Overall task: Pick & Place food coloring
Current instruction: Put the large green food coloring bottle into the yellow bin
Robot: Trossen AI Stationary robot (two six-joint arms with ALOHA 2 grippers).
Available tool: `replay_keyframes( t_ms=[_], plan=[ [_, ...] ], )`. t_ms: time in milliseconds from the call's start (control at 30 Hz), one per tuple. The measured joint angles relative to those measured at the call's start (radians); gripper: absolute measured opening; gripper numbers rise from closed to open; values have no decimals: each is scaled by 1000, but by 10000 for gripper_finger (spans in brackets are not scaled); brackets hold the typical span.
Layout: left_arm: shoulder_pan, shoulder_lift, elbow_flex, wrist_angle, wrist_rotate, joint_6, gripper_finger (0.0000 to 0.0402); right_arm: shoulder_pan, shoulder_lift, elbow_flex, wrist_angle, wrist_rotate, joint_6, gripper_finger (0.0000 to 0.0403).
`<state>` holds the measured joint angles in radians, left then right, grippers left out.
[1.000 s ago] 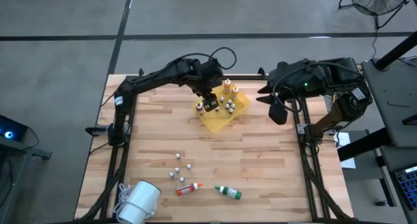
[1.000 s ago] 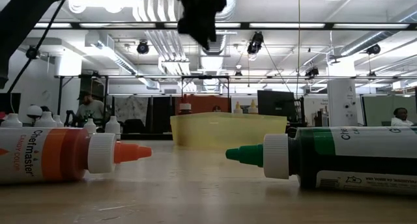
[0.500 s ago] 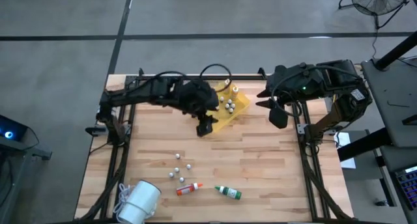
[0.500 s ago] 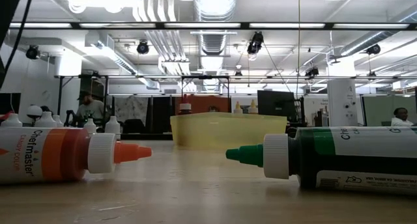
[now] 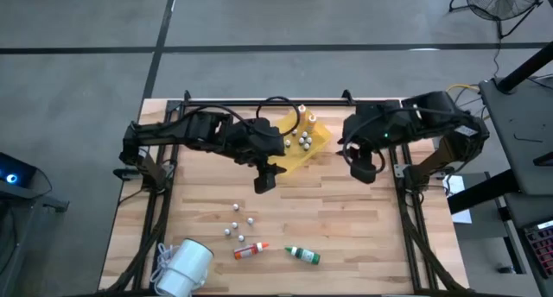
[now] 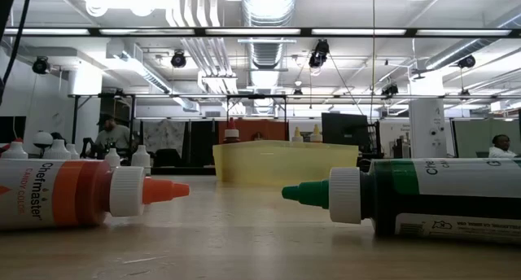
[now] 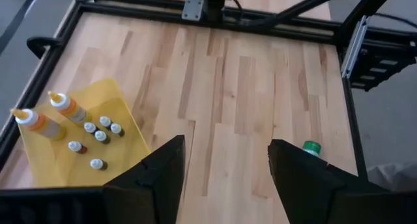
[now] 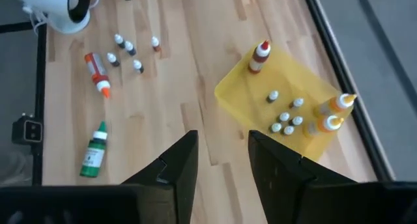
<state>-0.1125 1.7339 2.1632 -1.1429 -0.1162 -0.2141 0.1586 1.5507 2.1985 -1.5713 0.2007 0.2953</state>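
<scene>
Left gripper (image 5: 263, 178) hangs over bare wood just beside the yellow tray's (image 5: 287, 161) near corner, fingers (image 7: 159, 178) apart, nothing between them. Right gripper (image 5: 363, 167) hangs over the table's right side, near the tray but apart from it, fingers (image 8: 174, 165) likewise spread and empty. The tray sits at the table's (image 5: 346, 202) far middle. In it: two yellow-orange bottles (image 8: 332, 113) and one red-capped bottle (image 8: 259, 56) standing upright at the edges, with several small white-capped bottles (image 8: 285, 118) clustered on the tray floor. Two more bottles lie on their sides near the front edge, close together but not touching: an orange bottle (image 5: 251, 250) and a green bottle (image 5: 303, 255). More small white-capped bottles are scattered just behind the orange bottle. A white roll (image 5: 183, 268) lies at the front left corner.
</scene>
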Motion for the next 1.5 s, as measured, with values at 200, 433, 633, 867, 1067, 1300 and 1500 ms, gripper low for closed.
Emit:
replay_keyframes(
  t_ms=[200, 433, 633, 867, 1067, 1300, 1500],
  plan=[
    [-15, -29, -106, 51, -2, -24, 182, 94, -5, -61, 17, 8, 85, 126],
    [-44, -133, -291, 206, -1, -57, 178, 211, -5, -201, 120, 12, 198, 134],
    [-71, -249, -446, 300, -1, -102, 178, 289, -5, -338, 234, 8, 322, 132],
    [-105, -370, -593, 356, -1, -109, 178, 347, 1, -455, 368, -1, 446, 143],
    [-110, -454, -695, 383, -1, -102, 178, 376, 48, -469, 457, -63, 472, 156],
    [-110, -515, -766, 393, -1, -103, 179, 402, 135, -469, 480, -111, 519, 177],
    [-110, -529, -770, 395, -1, -99, 179, 415, 182, -452, 504, -138, 528, 215]
  ],
)
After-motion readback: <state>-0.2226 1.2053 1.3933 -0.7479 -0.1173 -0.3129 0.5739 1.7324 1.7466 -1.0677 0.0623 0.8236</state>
